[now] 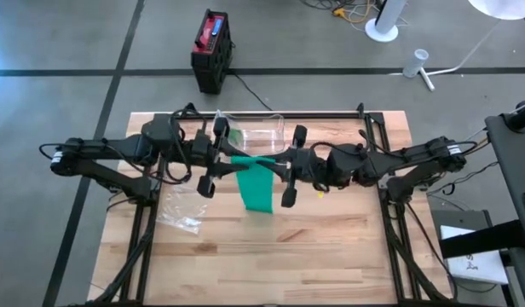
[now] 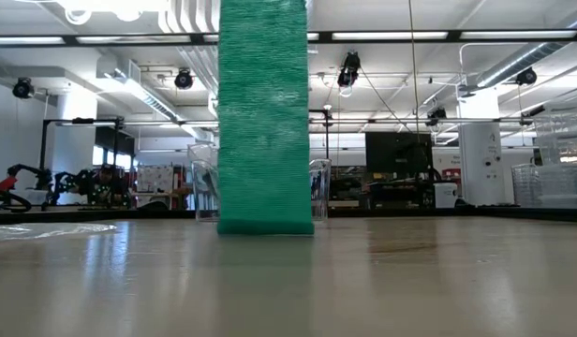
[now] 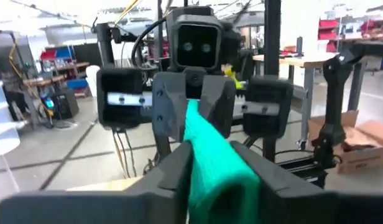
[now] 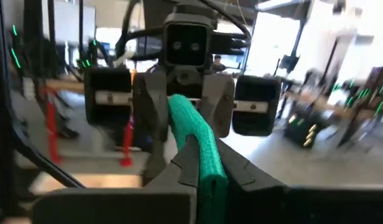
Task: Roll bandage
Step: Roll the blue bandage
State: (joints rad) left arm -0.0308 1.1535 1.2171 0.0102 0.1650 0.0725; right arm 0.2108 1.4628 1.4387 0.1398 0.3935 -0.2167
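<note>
We find the green bandage point(image 1: 256, 183) over the middle of the wooden table point(image 1: 331, 247), stretched between the two grippers, with its loose length hanging down toward the tabletop, where the lower edge point(image 2: 265, 223) is just above the wood in the low view. The left gripper point(image 1: 218, 162) is opening around one end of the band; in the left wrist view the fabric point(image 3: 219, 168) sits between its fingers point(image 3: 173, 171). The right gripper point(image 1: 288, 164) faces it from the opposite side, with its jaws pressed together on the other end of the band point(image 4: 201, 146). Behind the bandage stands a clear plastic container point(image 1: 258, 132). Crumpled clear plastic wrap point(image 1: 179, 211) lies on the table near the left arm.
</note>
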